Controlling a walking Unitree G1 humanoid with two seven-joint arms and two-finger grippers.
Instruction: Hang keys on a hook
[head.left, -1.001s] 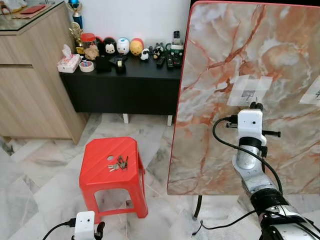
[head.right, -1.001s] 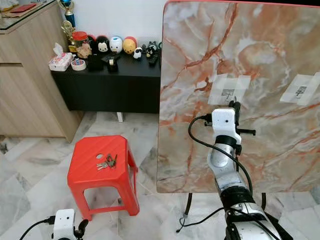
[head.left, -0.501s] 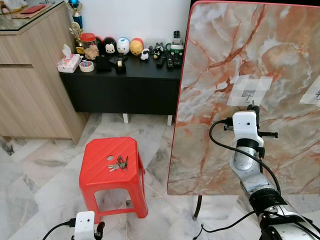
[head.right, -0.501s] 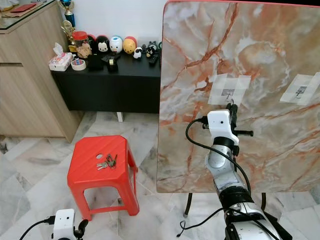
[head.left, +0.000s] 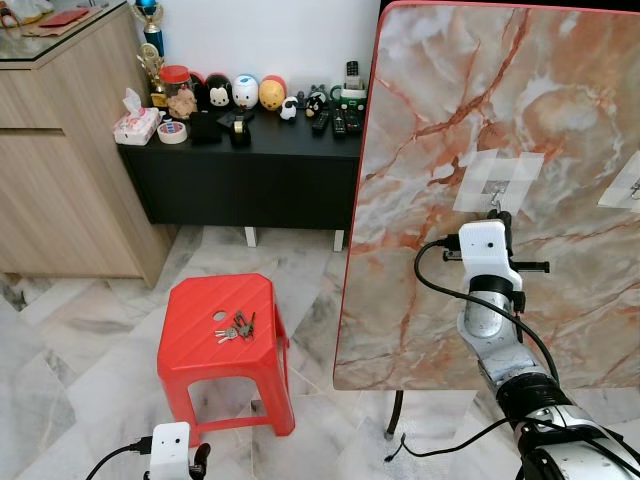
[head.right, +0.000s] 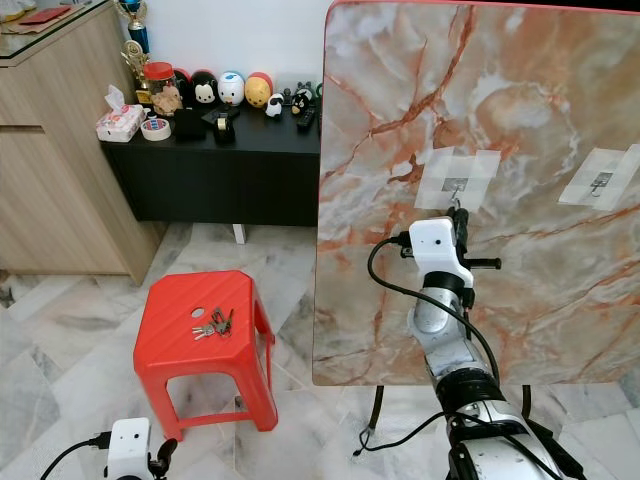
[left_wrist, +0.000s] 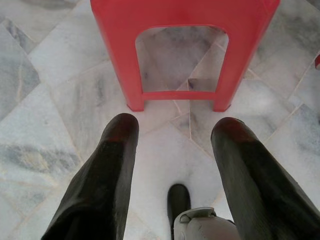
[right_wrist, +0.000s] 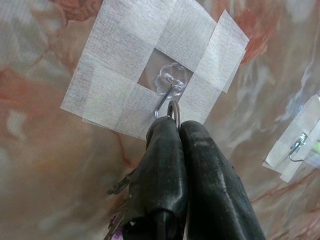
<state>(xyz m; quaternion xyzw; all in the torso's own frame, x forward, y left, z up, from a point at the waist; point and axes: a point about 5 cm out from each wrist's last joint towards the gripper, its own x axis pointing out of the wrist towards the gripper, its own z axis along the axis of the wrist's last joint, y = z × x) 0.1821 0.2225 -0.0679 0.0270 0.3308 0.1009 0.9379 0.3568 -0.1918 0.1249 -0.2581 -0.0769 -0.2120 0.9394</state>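
Note:
A clear hook (right_wrist: 168, 89) is taped to the upright marble board (head.left: 450, 90). My right gripper (right_wrist: 178, 124) is raised just below that hook and is shut on a set of keys. Its metal ring (right_wrist: 173, 107) sticks up from the fingertips and touches the hook's curl, while the keys (right_wrist: 119, 186) dangle beside the fingers. In the left eye view the right gripper (head.left: 497, 214) sits right under the hook (head.left: 494, 190). A second bunch of keys (head.left: 235, 328) lies on the red stool (head.left: 200, 345). My left gripper (left_wrist: 172, 131) hangs open low over the floor in front of the stool.
A second taped hook (head.right: 602, 182) is further right on the board. The board stands on thin metal legs (head.left: 395, 415). A black low cabinet (head.left: 250, 170) with toys and remotes lines the wall. A wooden cabinet (head.left: 60, 150) stands at the left. The floor is marble tile.
My right gripper has shifted slightly left along the board, bringing the key ring under the hook. The left arm, stool and keys on it have not moved.

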